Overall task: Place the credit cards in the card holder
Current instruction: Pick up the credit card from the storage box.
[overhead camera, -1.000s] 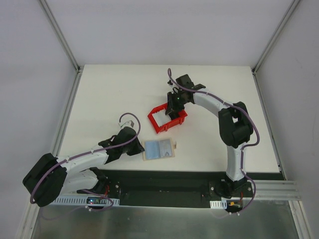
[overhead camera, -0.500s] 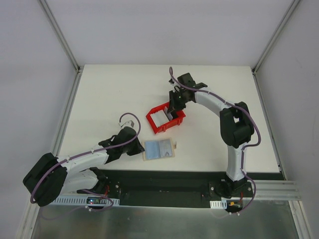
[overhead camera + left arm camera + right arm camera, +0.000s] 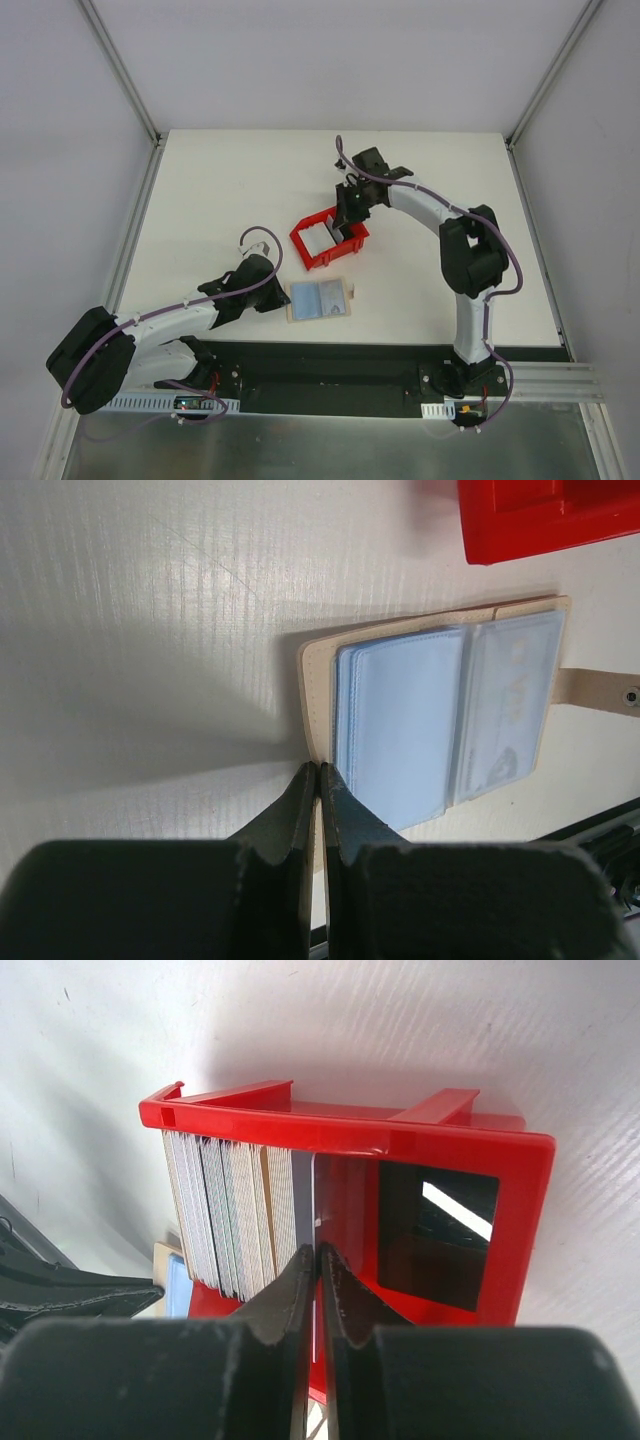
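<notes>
The tan card holder (image 3: 320,299) lies open near the front edge, pale blue lining up; it also shows in the left wrist view (image 3: 440,715) with its snap stud (image 3: 629,695). My left gripper (image 3: 284,300) (image 3: 319,770) is shut on the holder's left tan edge. Several credit cards (image 3: 225,1210) stand on edge in the left compartment of a red bin (image 3: 350,1135). My right gripper (image 3: 350,214) (image 3: 319,1250) is shut on the rightmost pale card (image 3: 313,1195) of that stack. The cards also show from above (image 3: 320,236).
The red bin (image 3: 300,243) sits mid-table just behind the holder; its corner shows in the left wrist view (image 3: 540,520). Its right compartment holds a dark card (image 3: 435,1250). A black base strip runs along the table's near edge (image 3: 350,355).
The right gripper has closed, and the bin has shifted a little to the left. The left arm and the holder have not moved.
</notes>
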